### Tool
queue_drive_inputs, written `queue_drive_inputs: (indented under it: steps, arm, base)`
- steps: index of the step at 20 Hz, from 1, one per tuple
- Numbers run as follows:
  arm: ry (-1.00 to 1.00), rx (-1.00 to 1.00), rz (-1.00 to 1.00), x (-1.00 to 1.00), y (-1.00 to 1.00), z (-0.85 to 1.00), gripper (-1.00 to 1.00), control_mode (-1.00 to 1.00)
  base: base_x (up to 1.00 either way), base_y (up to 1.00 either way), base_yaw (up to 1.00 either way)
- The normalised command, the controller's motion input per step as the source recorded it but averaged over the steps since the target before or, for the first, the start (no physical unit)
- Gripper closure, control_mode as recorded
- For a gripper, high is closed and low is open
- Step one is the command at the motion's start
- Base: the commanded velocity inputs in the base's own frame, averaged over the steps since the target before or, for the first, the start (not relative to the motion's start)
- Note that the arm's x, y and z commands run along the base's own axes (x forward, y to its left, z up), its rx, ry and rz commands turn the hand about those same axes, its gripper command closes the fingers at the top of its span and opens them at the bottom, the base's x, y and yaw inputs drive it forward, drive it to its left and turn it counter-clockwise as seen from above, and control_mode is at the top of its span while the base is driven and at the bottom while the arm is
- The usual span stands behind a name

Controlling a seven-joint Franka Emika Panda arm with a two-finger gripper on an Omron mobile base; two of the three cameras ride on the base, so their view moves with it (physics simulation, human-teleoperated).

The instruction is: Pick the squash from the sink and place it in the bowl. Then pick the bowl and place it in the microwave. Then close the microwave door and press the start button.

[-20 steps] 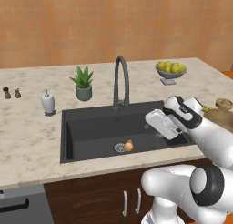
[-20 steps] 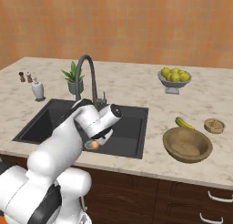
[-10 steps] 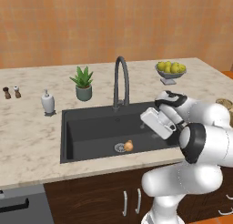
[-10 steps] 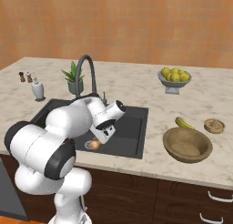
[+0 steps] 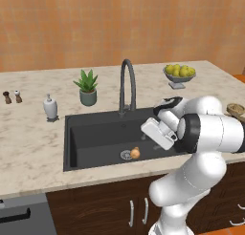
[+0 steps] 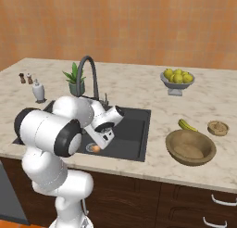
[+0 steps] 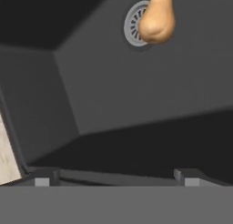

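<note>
Squash (image 5: 135,153) lies in the sink (image 5: 95,136), touching the drain (image 7: 134,23). We judge it light, stiff, smooth-skinned; best taken across its rounded body. Pincer (image 5: 154,133) hovers above, jaws wide apart, empty.

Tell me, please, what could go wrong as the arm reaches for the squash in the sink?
The squash lies against the drain, so it may roll off when nudged. The open gripper must still go down into the sink near a wall, so a finger might clip it. The faucet stands close behind the arm.
</note>
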Motion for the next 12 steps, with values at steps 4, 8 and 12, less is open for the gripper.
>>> queue_drive_inputs:
  steps: [4, 8, 12]
  arm:
    - [0.02, -0.02, 0.00, 0.08, 0.18, -0.37, -1.00, -1.00]
    - [0.00, 0.00, 0.00, 0.08, 0.00, -0.32, -1.00, -1.00]
    - [0.00, 0.00, 0.00, 0.22, -0.13, -0.27, -1.00, -1.00]
  base:
    - [0.00, 0.00, 0.00]
    - [0.00, 0.00, 0.00]
    - [0.00, 0.00, 0.00]
